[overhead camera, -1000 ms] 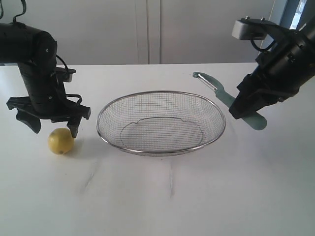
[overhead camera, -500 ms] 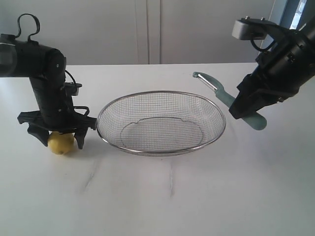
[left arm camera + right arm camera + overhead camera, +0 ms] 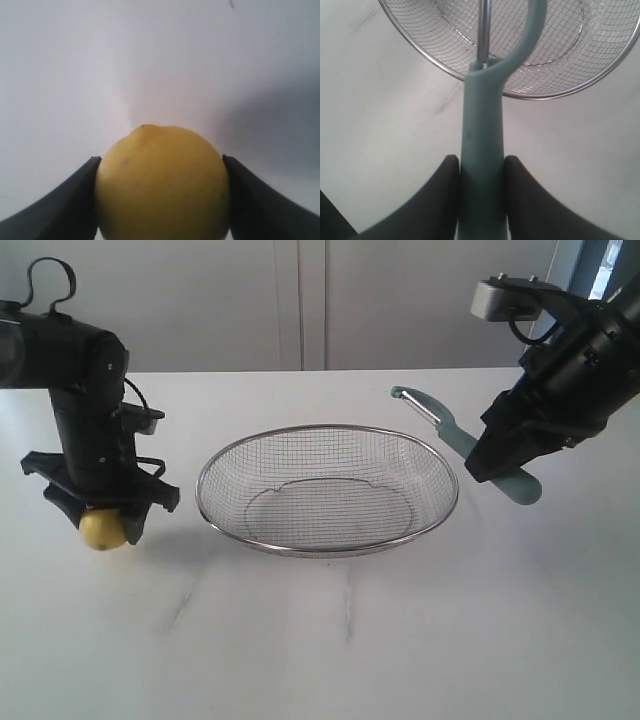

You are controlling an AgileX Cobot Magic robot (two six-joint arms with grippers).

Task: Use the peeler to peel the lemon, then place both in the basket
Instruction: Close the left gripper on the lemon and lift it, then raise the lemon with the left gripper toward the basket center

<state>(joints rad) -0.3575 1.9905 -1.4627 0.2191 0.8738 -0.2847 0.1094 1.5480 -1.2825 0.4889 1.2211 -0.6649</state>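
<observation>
The small yellow lemon [image 3: 103, 531] is held in my left gripper, left of the basket [image 3: 327, 549]. My left gripper [image 3: 102, 526] points straight down over it. In the left wrist view both black fingers [image 3: 75, 200] press against the sides of the lemon [image 3: 162, 185], so the left gripper [image 3: 161, 165] is shut on it. My right gripper [image 3: 497, 462] hovers at the basket's right edge, shut on the teal handle of the peeler [image 3: 455, 432], whose metal blade head points up and left. The right wrist view shows the right gripper [image 3: 481, 167] clamping the peeler [image 3: 482, 125] above the basket [image 3: 560, 65].
The silver wire-mesh basket stands mid-table with nothing in it. White table surface [image 3: 350, 640] stretches in front of it and to both sides. A pale wall with panel seams runs behind the table.
My left gripper came down around the lemon and closed on it; gripper and lemon then shifted a little to the left. The right arm and the peeler stayed still.
</observation>
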